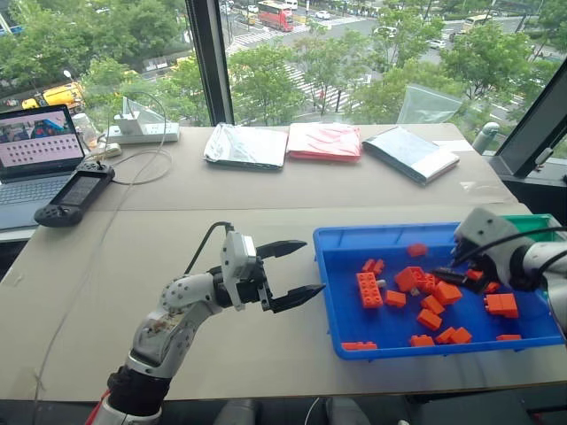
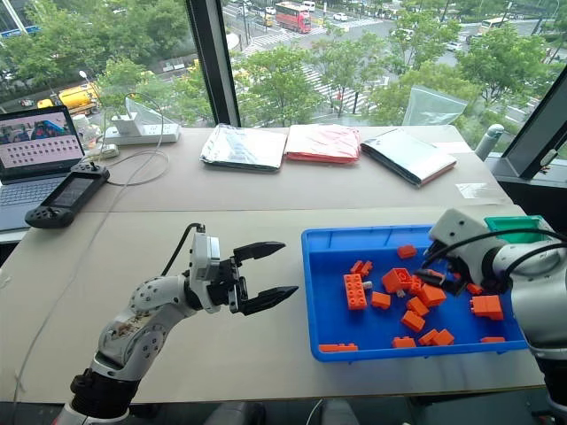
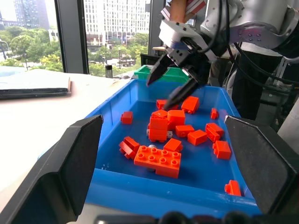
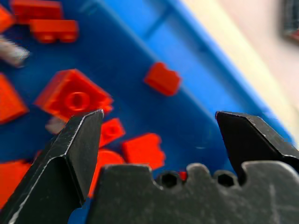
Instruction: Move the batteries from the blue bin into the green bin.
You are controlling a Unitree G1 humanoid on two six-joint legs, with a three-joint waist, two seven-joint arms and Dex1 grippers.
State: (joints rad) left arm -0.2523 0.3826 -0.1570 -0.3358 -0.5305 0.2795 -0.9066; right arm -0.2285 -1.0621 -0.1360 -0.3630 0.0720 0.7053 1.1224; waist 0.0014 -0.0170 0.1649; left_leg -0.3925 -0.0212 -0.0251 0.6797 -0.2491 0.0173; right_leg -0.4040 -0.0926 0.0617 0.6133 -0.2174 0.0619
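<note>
On the left, the left gripper [image 1: 291, 273] hangs above the bare beige tabletop [image 1: 133, 266], just beside the left wall of the blue bin [image 1: 330, 292], a wide, shallow, bright blue plastic tray with a raised rim. Its two black fingers stand apart with nothing between them, and it points across at the tray. It looks parked there, probably to leave the tray free for the other arm.

Inside the tray lie the batteries [image 1: 369, 289], a few small silvery-grey cylinders among bright orange studded plastic bricks of mixed sizes. The bricks are scattered over the floor, thickest near the middle, with a few along the near rim.

Further right, the right gripper [image 3: 173, 84] reaches down into the tray over the central cluster. Its black fingers are spread wide and empty, seemingly ready to close on a battery. Which battery it aims at is hard to tell.

At the far right, the green bin [image 1: 532, 227], a smaller green plastic container, sits just behind the tray's far right corner. The right arm covers most of it, and its inside is hidden, so I cannot say whether any batteries are in it.
</note>
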